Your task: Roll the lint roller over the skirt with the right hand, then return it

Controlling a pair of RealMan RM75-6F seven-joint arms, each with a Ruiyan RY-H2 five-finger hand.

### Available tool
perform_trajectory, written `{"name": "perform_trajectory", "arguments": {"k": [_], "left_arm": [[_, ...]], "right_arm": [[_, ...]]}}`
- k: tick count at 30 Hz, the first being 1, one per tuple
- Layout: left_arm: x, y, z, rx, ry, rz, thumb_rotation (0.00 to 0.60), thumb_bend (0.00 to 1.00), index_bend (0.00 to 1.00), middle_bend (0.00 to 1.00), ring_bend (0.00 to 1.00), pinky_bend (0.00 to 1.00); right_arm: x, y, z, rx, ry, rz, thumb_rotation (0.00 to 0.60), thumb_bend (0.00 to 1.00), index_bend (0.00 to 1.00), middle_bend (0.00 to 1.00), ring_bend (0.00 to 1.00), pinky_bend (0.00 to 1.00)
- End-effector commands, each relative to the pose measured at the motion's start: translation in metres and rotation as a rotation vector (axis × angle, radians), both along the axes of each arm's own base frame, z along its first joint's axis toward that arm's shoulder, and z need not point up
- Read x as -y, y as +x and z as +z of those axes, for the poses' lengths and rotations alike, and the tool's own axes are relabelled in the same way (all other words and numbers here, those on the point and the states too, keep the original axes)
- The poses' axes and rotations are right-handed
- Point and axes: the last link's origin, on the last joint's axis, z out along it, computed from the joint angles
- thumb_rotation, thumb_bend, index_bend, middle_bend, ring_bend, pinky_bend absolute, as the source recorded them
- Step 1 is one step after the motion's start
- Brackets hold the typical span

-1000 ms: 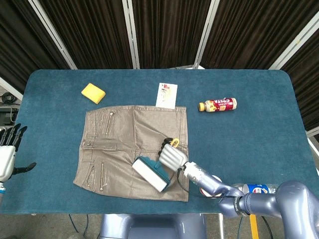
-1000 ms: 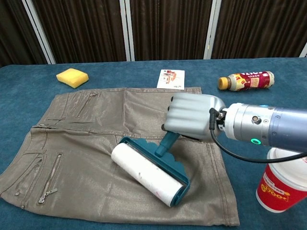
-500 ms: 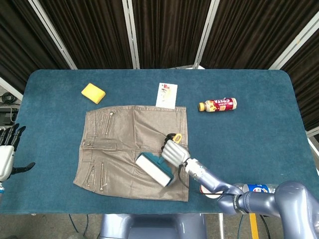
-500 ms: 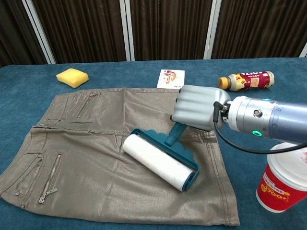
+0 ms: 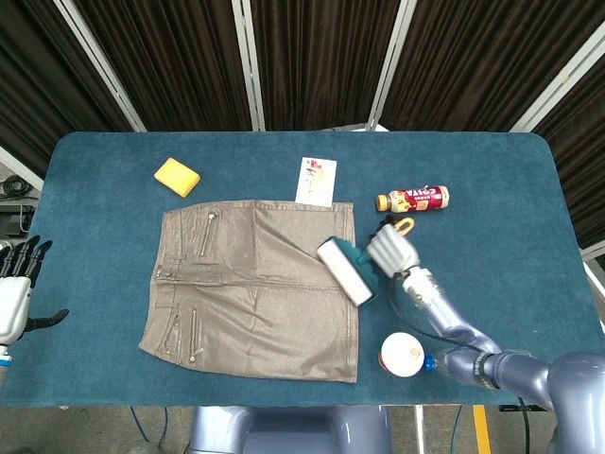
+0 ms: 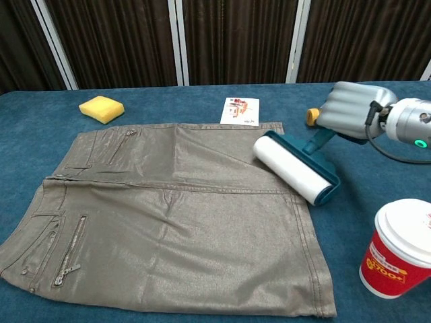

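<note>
Chest view: white cylindrical lint roller (image 6: 293,167) on shiny taupe skirt (image 6: 168,215).

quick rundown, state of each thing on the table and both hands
skirt: spread flat
lint roller: held at skirt's right edge
right hand: grips roller handle
left hand: holds nothing, fingers apart, off the table's left edge
bottle: lying on its side
cup: upright, lidded
sponge: resting flat
card: flat, above skirt
</note>
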Motion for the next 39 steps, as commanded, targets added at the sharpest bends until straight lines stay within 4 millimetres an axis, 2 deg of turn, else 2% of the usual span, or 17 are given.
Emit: {"name": "perform_trajectory", "arguments": {"k": [1, 7, 8, 10, 11, 13, 14, 17, 25, 29, 33, 39], "left_arm": [[0.000, 0.000, -0.001, -0.001, -0.001, 0.000, 0.600, 0.00, 0.00, 0.00, 0.00, 0.00], [0.000, 0.001, -0.002, -0.003, -0.004, 0.000, 0.600, 0.00, 0.00, 0.00, 0.00, 0.00], [0.000, 0.002, -0.002, -0.002, -0.005, -0.001, 0.600, 0.00, 0.00, 0.00, 0.00, 0.00], [0.001, 0.002, -0.003, -0.002, -0.006, -0.003, 0.600, 0.00, 0.00, 0.00, 0.00, 0.00], [0.001, 0.003, -0.003, -0.002, -0.006, -0.004, 0.600, 0.00, 0.00, 0.00, 0.00, 0.00], [0.002, 0.003, -0.003, 0.000, -0.007, -0.007, 0.600, 0.00, 0.00, 0.00, 0.00, 0.00], [0.002, 0.004, -0.003, 0.001, -0.007, -0.008, 0.600, 0.00, 0.00, 0.00, 0.00, 0.00], [0.003, 0.005, -0.002, 0.004, -0.006, -0.012, 0.600, 0.00, 0.00, 0.00, 0.00, 0.00], [0.006, 0.008, 0.003, 0.020, 0.001, -0.033, 0.600, 0.00, 0.00, 0.00, 0.00, 0.00], [0.005, 0.007, 0.005, 0.029, 0.011, -0.052, 0.600, 0.00, 0.00, 0.00, 0.00, 0.00], [0.008, 0.008, 0.007, 0.039, 0.020, -0.077, 0.600, 0.00, 0.00, 0.00, 0.00, 0.00], [0.015, 0.010, 0.010, 0.049, 0.018, -0.090, 0.600, 0.00, 0.00, 0.00, 0.00, 0.00]], "right_arm": [[0.004, -0.019, 0.014, 0.008, -0.038, -0.057, 0.600, 0.88, 0.55, 0.54, 0.41, 0.40], [0.005, -0.043, 0.031, 0.019, -0.077, -0.126, 0.600, 0.88, 0.55, 0.54, 0.41, 0.40], [0.005, -0.047, 0.033, 0.023, -0.082, -0.140, 0.600, 0.85, 0.54, 0.54, 0.40, 0.40], [0.004, -0.052, 0.035, 0.036, -0.086, -0.166, 0.600, 0.64, 0.46, 0.50, 0.36, 0.40], [0.003, -0.054, 0.036, 0.047, -0.085, -0.181, 0.600, 0.40, 0.36, 0.43, 0.30, 0.40], [0.000, -0.058, 0.037, 0.083, -0.077, -0.227, 0.600, 0.08, 0.16, 0.27, 0.19, 0.37], [-0.002, -0.059, 0.038, 0.100, -0.078, -0.248, 0.600, 0.01, 0.07, 0.19, 0.14, 0.35], [-0.006, -0.058, 0.044, 0.139, -0.094, -0.287, 0.600, 0.00, 0.00, 0.09, 0.07, 0.27], [-0.021, -0.052, 0.076, 0.360, -0.168, -0.370, 0.600, 0.00, 0.00, 0.00, 0.00, 0.09], [-0.044, -0.052, 0.111, 0.512, -0.198, -0.391, 0.600, 0.00, 0.00, 0.00, 0.00, 0.01], [-0.076, -0.058, 0.141, 0.625, -0.228, -0.362, 0.600, 0.00, 0.00, 0.00, 0.00, 0.00], [-0.123, -0.078, 0.166, 0.839, -0.275, -0.316, 0.600, 0.00, 0.00, 0.00, 0.00, 0.00]]}}
